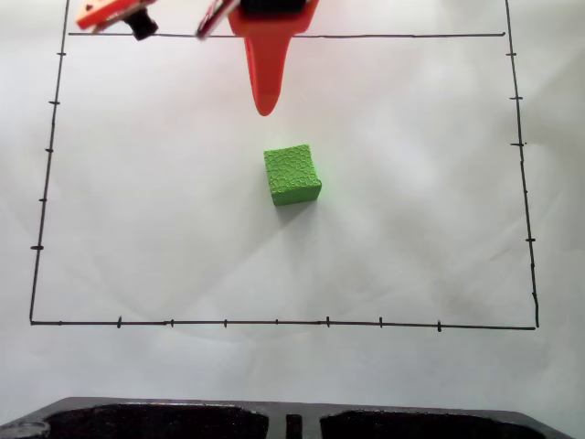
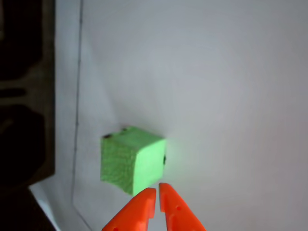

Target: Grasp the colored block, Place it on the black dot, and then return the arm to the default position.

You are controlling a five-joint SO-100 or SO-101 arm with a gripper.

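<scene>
The green colored block (image 1: 292, 174) sits on the white paper near the middle of the drawn rectangle. In the wrist view the colored block (image 2: 131, 159) lies just beyond my fingertips, and a sliver of the black dot (image 2: 164, 160) peeks out at its base edge; the rest is hidden under the cube. The orange arm hangs at the top of the fixed view, its gripper (image 1: 265, 102) pointing down, clear of the block. In the wrist view the gripper (image 2: 157, 190) is shut with nothing between its tips, a short gap from the cube.
A thin black border (image 1: 274, 322) with tick marks frames the paper. A dark moulded tray (image 1: 155, 421) lies along the near edge of the fixed view. A dark surface (image 2: 24, 96) lies off the paper's left edge in the wrist view.
</scene>
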